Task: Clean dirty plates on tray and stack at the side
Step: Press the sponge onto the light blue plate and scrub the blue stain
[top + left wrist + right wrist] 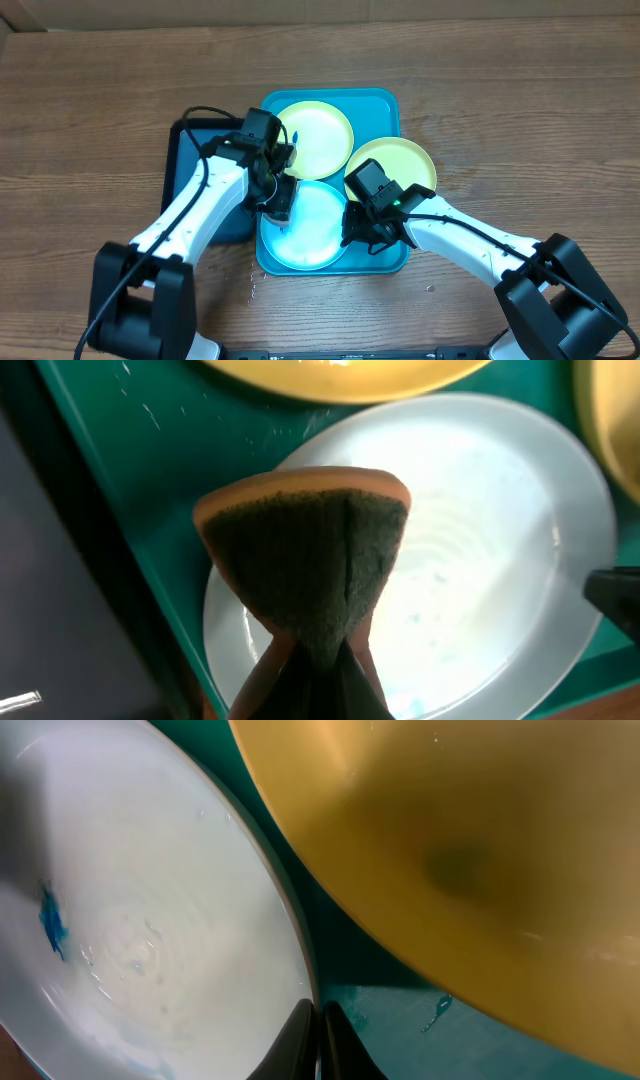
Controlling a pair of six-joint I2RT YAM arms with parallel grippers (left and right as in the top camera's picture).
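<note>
Plates (313,140) lie three to the tray (385,100), which sits mid-table (90,90) with a navy tray (190,140) touching its 9 o'clock side. The one at 12 o'clock is yellow-green and lies free of both arms. The 3 o'clock plate (400,160), also yellow-green, hangs out over the tray's rim on that side. The 6 o'clock plate (315,235) looks pale white under the light and lies flat inside the tray. The left gripper (278,205) is over this plate's 10 o'clock edge, clamped on a sponge (305,550). The sponge is orange-backed and folded so that its dark green scouring face shows. In the left wrist view it is above the plate's left half, and whether it touches the surface cannot be told. The right gripper (355,235) is at the same plate's 3 o'clock edge, in the gap between it and the 3 o'clock plate. In the right wrist view its fingers (300,1045) are pressed together right at the white rim. Whether they pinch the rim cannot be told. That view also shows a blue smudge (50,920) on the plate's far left, with wet streaks around its centre.
</note>
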